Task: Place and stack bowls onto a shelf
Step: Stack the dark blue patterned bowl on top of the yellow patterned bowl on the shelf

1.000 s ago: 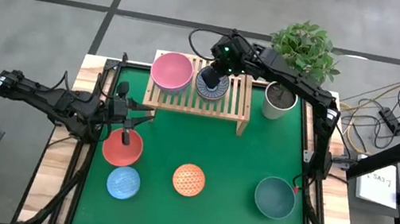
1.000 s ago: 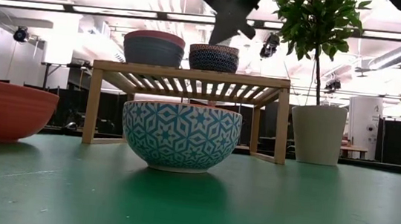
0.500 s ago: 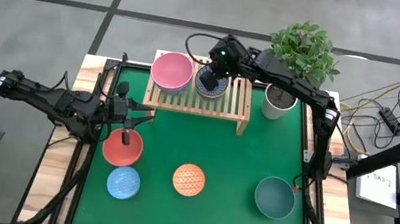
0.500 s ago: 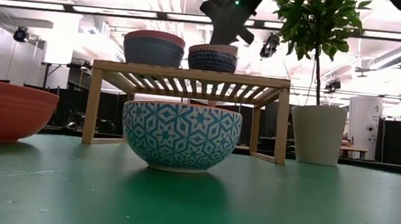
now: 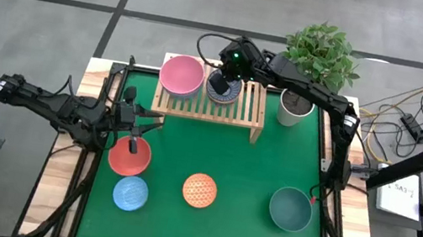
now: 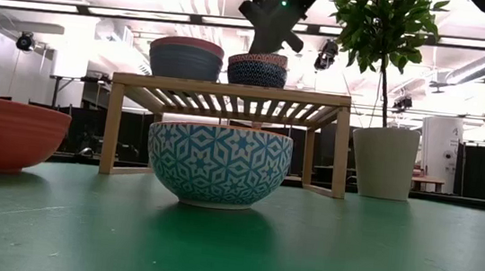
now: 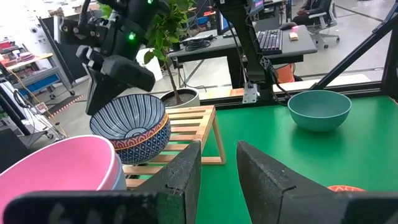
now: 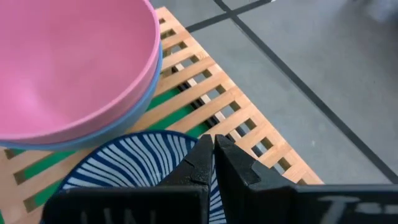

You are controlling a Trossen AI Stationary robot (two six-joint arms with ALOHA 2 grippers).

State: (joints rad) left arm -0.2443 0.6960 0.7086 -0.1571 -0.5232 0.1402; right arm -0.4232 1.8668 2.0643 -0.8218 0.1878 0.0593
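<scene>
The wooden shelf (image 5: pixel 221 111) stands at the table's far side. On its left half a pink bowl (image 5: pixel 182 74) sits nested in a blue bowl (image 8: pixel 134 106). Beside them on the shelf is a blue patterned bowl (image 5: pixel 226 94) with a striped inside, and my right gripper (image 5: pixel 220 73) is shut on it. A red bowl (image 5: pixel 130 157), a light blue bowl (image 5: pixel 131 193), an orange patterned bowl (image 5: pixel 199 190) and a dark teal bowl (image 5: pixel 291 208) rest on the green mat. My left gripper (image 5: pixel 140 130) is open, above the red bowl's far edge. My right gripper (image 8: pixel 212 146) pinches the patterned bowl's rim (image 8: pixel 186 138) on its far side, one finger inside and one outside. The fingers come from above, slanting down from the far side. The bowl sits tilted in another patterned bowl, which stands on the shelf's slats (image 7: pixel 186 124).
A white plant pot (image 5: pixel 294 106) with a leafy plant stands right of the shelf, under my right arm. The shelf's right end is bare slats. The mat's middle between the shelf and the loose bowls is free. Wooden borders run along the mat's left and right sides.
My right gripper has moved a little toward the table's far left, staying shut on the patterned bowl's rim. The bowl has shifted slightly with it on the shelf top. My left arm has kept still.
</scene>
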